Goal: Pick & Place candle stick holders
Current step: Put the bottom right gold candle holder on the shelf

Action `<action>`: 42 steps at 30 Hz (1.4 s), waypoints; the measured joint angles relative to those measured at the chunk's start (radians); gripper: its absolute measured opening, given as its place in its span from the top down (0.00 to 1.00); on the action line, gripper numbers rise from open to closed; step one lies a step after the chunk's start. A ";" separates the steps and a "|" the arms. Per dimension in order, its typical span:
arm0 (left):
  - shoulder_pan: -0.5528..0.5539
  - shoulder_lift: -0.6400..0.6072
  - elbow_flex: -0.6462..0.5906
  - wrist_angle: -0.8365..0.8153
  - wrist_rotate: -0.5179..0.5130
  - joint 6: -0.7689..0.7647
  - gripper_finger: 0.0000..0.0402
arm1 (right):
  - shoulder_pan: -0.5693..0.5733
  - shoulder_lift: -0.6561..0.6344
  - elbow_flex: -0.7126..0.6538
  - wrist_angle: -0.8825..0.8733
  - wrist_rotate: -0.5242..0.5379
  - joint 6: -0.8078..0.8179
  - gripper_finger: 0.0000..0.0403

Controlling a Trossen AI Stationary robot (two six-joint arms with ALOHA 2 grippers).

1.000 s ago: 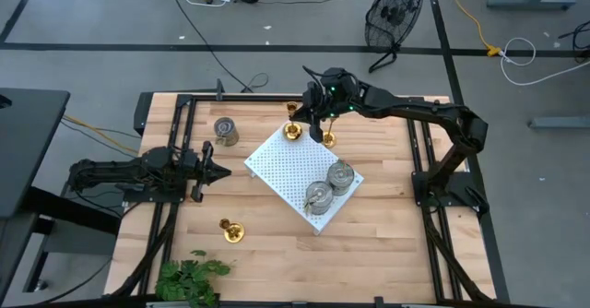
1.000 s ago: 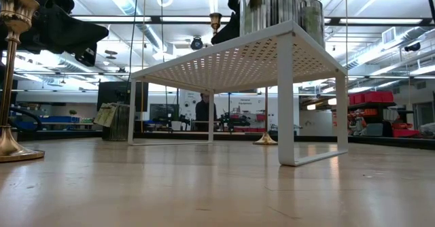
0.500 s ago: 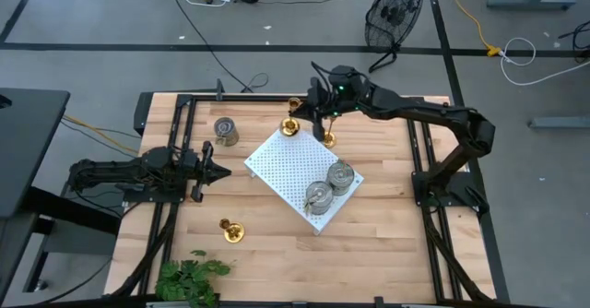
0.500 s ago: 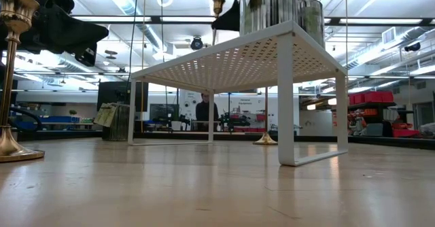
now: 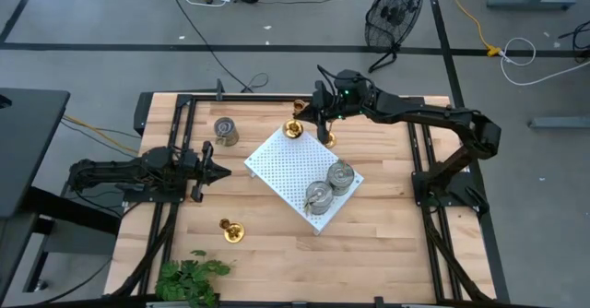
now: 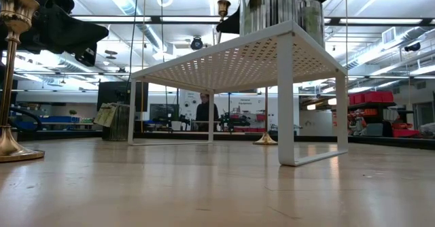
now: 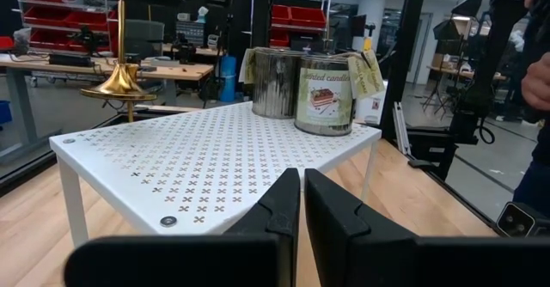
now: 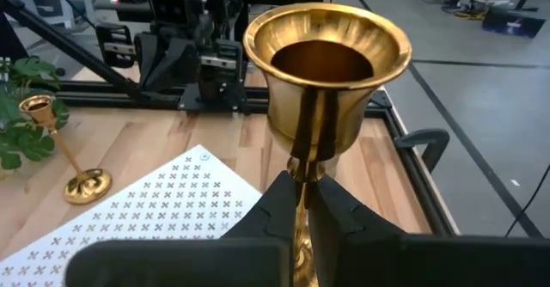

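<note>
The right gripper (image 5: 324,125), clenched on the thin stem of a shiny brass candle stick holder with a flared cup (image 8: 325,72), holds it above the far corner of the white perforated square metal board on legs (image 5: 293,171). In the high view its round base (image 5: 328,141) hangs at the board's far right edge. Two squat silver-grey cylindrical candle holders with paper labels (image 5: 330,186) already stand at the board's near right corner, a second brass holder (image 5: 292,128) stands on the wooden table (image 5: 267,239) by the far corner, a third (image 5: 230,230) waits near left, and one grey cylinder (image 5: 225,130) sits far left. To do this placement well, I judge the base should be brought fully over open board, clear of the edge, the stem kept vertical, and the base lowered flat before letting go, since a narrow, tall piece tips easily. The left gripper (image 5: 210,169) rests clenched and empty at the table's left.
</note>
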 joint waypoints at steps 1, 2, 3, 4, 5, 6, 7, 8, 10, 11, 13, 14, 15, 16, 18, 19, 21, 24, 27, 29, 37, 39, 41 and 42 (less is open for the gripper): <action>0.000 0.000 0.000 0.000 0.000 0.000 0.94 | 0.000 0.001 0.000 0.000 0.000 -0.006 0.96; 0.000 0.000 0.000 0.000 0.000 0.000 0.94 | 0.000 0.005 0.000 0.003 0.000 -0.013 0.96; 0.000 0.000 0.000 0.000 0.000 0.000 0.94 | 0.000 0.010 0.000 0.006 -0.001 -0.016 0.96; 0.000 0.000 0.000 0.000 0.000 0.000 0.94 | 0.000 0.015 0.000 0.001 0.000 -0.015 0.96; 0.000 0.000 0.000 0.000 0.000 0.000 0.94 | 0.000 0.022 0.000 -0.005 0.000 -0.015 0.96; 0.000 0.000 0.000 0.000 0.000 0.000 0.94 | 0.002 0.028 0.000 -0.001 0.000 -0.015 0.96; 0.000 0.000 0.000 0.000 0.000 0.000 0.94 | 0.004 0.032 0.000 0.000 0.001 -0.015 0.96; 0.000 0.000 0.000 0.000 0.000 0.000 0.94 | 0.005 0.035 0.000 -0.002 0.000 -0.015 0.96; 0.000 0.000 0.000 0.000 0.000 0.000 0.94 | 0.008 0.040 0.000 -0.001 -0.001 -0.015 0.96; 0.000 0.000 0.000 0.000 0.000 0.000 0.94 | 0.009 0.043 0.000 -0.001 -0.002 -0.015 0.96; 0.000 0.000 0.000 0.000 0.000 0.000 0.94 | 0.010 0.047 0.000 -0.005 -0.003 -0.015 0.96; 0.000 0.000 0.000 0.000 0.000 0.000 0.94 | 0.010 0.047 0.000 -0.007 -0.003 -0.015 0.96; 0.000 0.000 0.000 0.000 0.000 0.000 0.94 | 0.010 0.047 -0.001 -0.004 -0.003 -0.015 0.96; 0.000 0.000 0.000 0.000 0.000 0.000 0.94 | 0.009 0.047 -0.007 0.005 -0.003 -0.015 0.96; 0.000 0.000 0.000 0.000 0.000 0.000 0.94 | 0.009 0.047 -0.022 0.005 -0.003 -0.015 0.96; 0.000 0.000 0.000 0.000 0.000 0.000 0.94 | 0.009 0.047 -0.029 0.001 -0.003 -0.015 0.96; 0.000 0.000 0.000 0.000 0.000 0.000 0.94 | 0.009 0.047 -0.036 -0.004 -0.003 -0.015 0.96; 0.000 0.000 0.000 0.000 0.000 0.000 0.94 | 0.011 0.047 -0.037 -0.003 -0.003 -0.016 0.96; 0.000 0.000 0.000 0.000 0.000 0.000 0.94 | 0.011 0.047 -0.037 0.006 -0.002 -0.019 0.96; 0.000 0.000 0.000 0.000 0.000 0.000 0.94 | 0.011 0.047 -0.036 0.007 -0.002 -0.019 0.96; 0.000 0.000 0.000 0.000 0.000 0.000 0.94 | 0.013 0.047 -0.019 -0.021 0.000 -0.004 0.96; 0.000 0.000 0.000 0.000 0.000 0.000 0.94 | 0.013 0.047 0.000 -0.029 0.000 0.003 0.96; 0.000 0.000 0.000 0.000 0.000 0.000 0.94 | 0.013 0.046 0.002 -0.022 -0.001 0.003 0.96; 0.000 0.000 0.000 0.000 0.000 0.000 0.94 | 0.013 0.046 0.002 -0.023 -0.001 0.003 0.96</action>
